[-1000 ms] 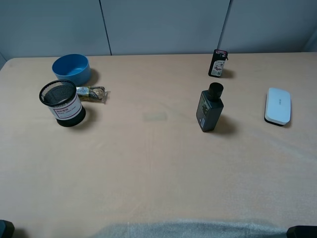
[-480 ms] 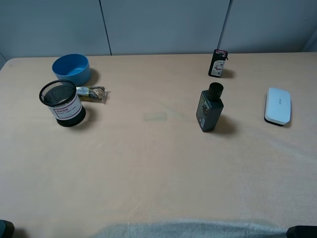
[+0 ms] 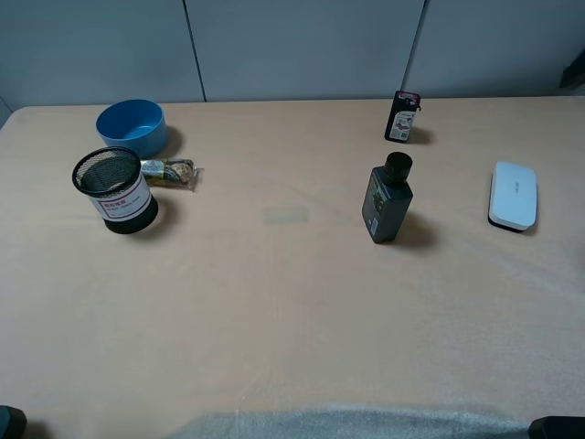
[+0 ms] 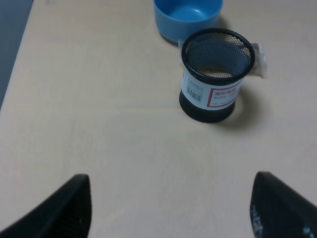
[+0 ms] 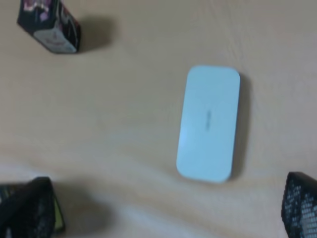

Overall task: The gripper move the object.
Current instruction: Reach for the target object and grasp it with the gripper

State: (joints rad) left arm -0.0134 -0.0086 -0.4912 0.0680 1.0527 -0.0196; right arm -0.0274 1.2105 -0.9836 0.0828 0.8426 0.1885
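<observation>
Now we see the white device [image 3: 513, 195] lying flat on the right side of the table [image 3: 292, 320], right of the dark bottle [image 3: 388, 198] and apart from it. Our right gripper [image 5: 166, 210] has its fingers spread wide, holding nothing, not touching the device; the left gripper [image 4: 171, 210] is spread wide too.

Blur softens the right wrist view, whose edge crops the black packet [image 5: 48, 25] and the right end effector [image 5: 166, 208]. The mesh cup [image 4: 215, 74] hides most of a wrapper [image 4: 258, 55].
</observation>
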